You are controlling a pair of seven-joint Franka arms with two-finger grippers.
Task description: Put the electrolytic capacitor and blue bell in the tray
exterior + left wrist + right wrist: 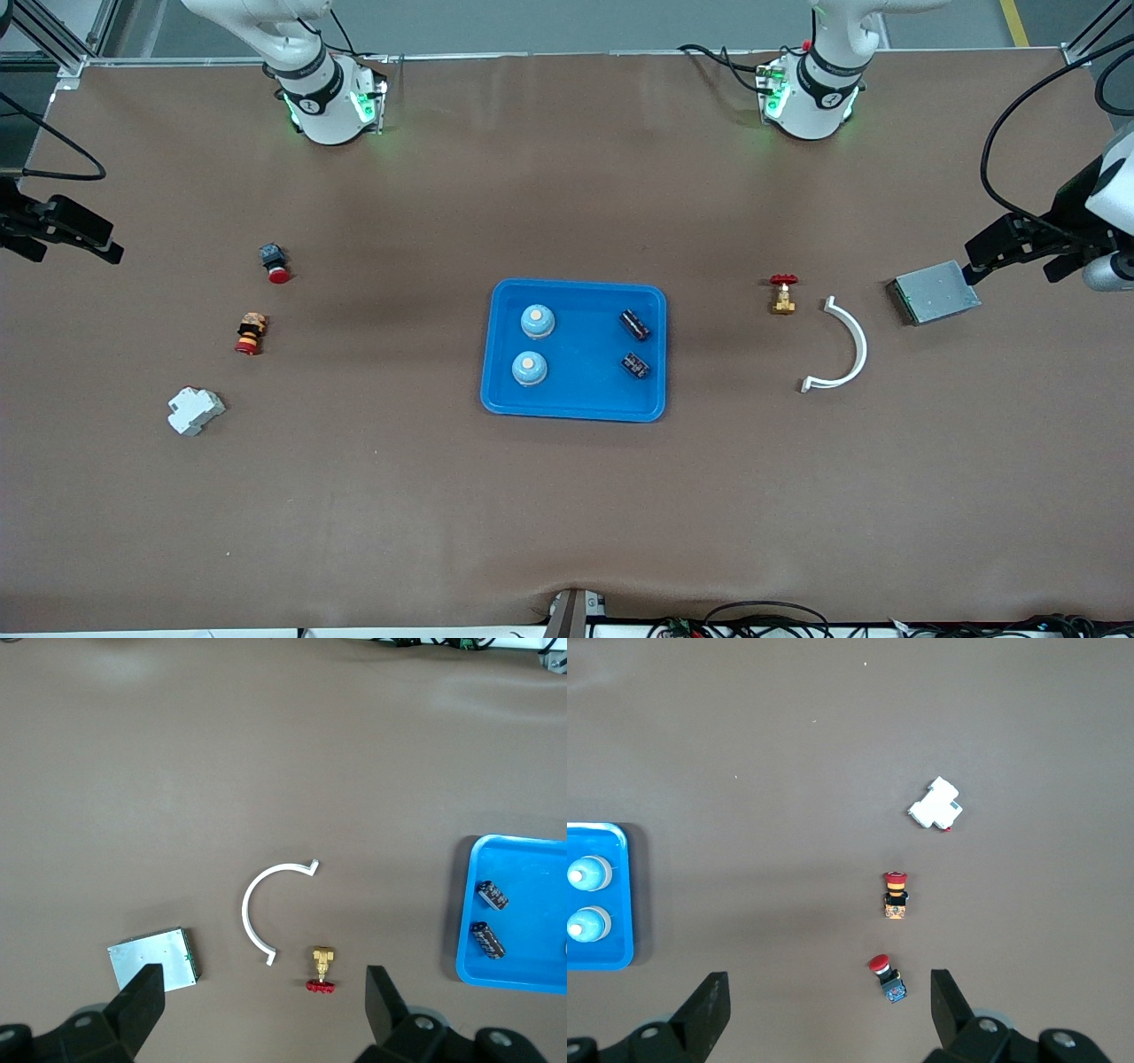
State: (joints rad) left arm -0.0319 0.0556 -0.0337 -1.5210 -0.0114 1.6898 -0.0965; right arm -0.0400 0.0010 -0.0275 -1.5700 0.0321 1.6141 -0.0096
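Tray [574, 406]: both blue bells [537, 321] at nine o'clock, both capacitors [634, 324] at three o'clock — placing looks finished.
Left gripper [264, 1003]: spread wide, empty, waiting over the valve [322, 967].
Right gripper [829, 1003]: spread wide, empty — nothing left to fetch.

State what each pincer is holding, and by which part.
Nothing is held. The left pincer and the right pincer both stand open and empty above the table.
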